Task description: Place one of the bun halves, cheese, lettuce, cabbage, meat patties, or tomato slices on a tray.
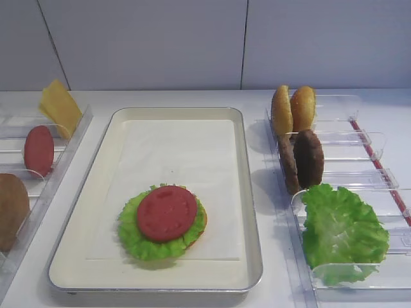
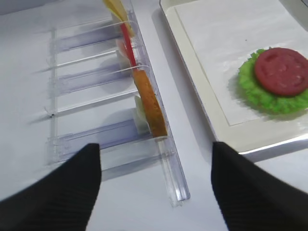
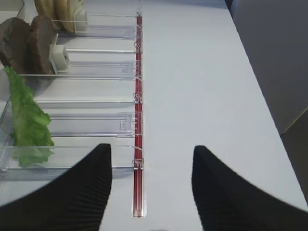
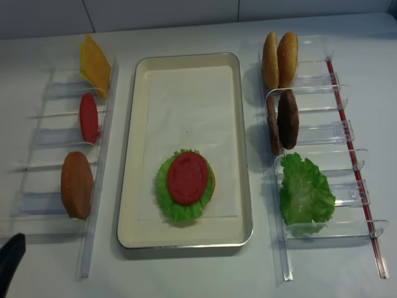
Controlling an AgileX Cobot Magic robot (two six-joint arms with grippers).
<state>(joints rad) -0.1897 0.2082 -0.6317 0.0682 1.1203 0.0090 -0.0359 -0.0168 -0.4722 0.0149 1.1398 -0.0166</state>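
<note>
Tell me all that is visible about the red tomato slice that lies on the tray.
The flat round matte red tomato slice lies face up on a ruffled bright green lettuce leaf, which rims it all around. An orange bun edge peeks out beneath on the right. The stack sits on the cream paper liner in the near part of the shallow silver metal tray. Its top shows faint embossed marks. No claw touches it.

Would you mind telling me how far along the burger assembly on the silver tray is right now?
Done: a red tomato slice lies on a green ruffled lettuce leaf over an orange bun half on the silver paper-lined tray. In hand: nothing; the left gripper and right gripper are open. Left: yellow cheese and brown patties remain in holders.
</note>
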